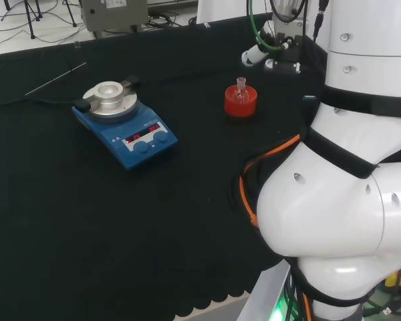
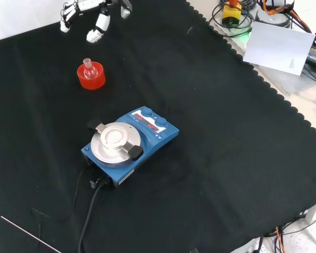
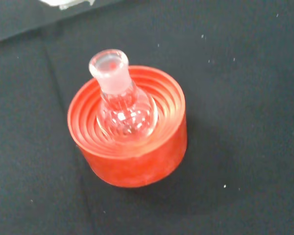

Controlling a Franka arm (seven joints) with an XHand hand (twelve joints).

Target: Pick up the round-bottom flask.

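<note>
A small clear round-bottom flask point(image 3: 123, 111) stands upright, neck up, in a red ribbed ring stand point(image 3: 137, 166) on the black cloth. In the head view the flask point(image 1: 240, 88) and its stand point(image 1: 240, 103) sit at the centre right. The hand point(image 1: 266, 53) hovers a little beyond and to the right of them, apart from the glass. In the front view the flask point(image 2: 88, 66) on the stand point(image 2: 91, 78) is at the upper left. There the hand point(image 2: 97, 23) hangs just above it with its fingers relaxed and holding nothing.
A blue hotplate stirrer point(image 2: 129, 145) with a round metal top stands mid-cloth, its cable trailing toward the front view's lower left. A thin rod point(image 1: 53, 79) lies at the far left of the head view. The arm's white links point(image 1: 347, 200) stand at that view's right.
</note>
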